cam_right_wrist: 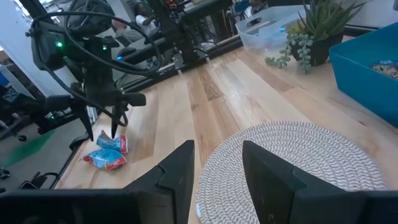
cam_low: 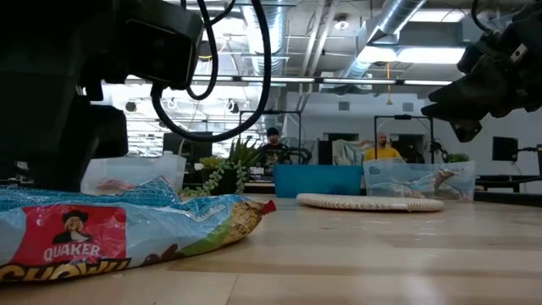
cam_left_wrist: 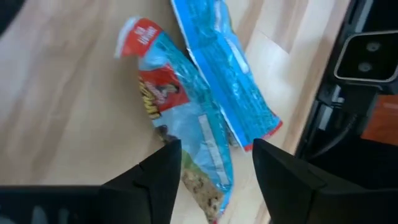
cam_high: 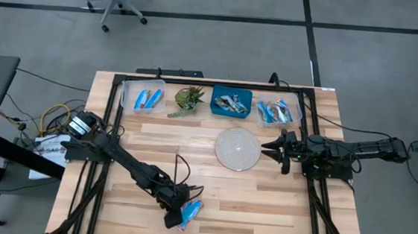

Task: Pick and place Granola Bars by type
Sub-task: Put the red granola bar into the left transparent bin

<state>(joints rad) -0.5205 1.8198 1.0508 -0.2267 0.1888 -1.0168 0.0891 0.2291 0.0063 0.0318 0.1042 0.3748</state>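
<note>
Two granola bars lie side by side on the table near its near edge [cam_high: 191,210]. One is blue with a red end and a Quaker logo [cam_left_wrist: 177,118]. The other, bright blue, lies with its plain back up [cam_left_wrist: 224,68]. My left gripper [cam_left_wrist: 214,165] hovers open just above them, pointing down, with a finger on either side of the logo bar's end. In the right wrist view it stands over the pair [cam_right_wrist: 106,152]. My right gripper [cam_high: 268,147] waits open at the right rim of the round woven disc [cam_high: 236,149].
Along the far edge stand a clear bin with bars [cam_high: 143,97], a green plant [cam_high: 188,98], a blue bin with bars [cam_high: 231,101] and a second clear bin with bars [cam_high: 278,112]. A dark frame rail [cam_left_wrist: 323,112] runs close beside the two bars. People sit in the room behind.
</note>
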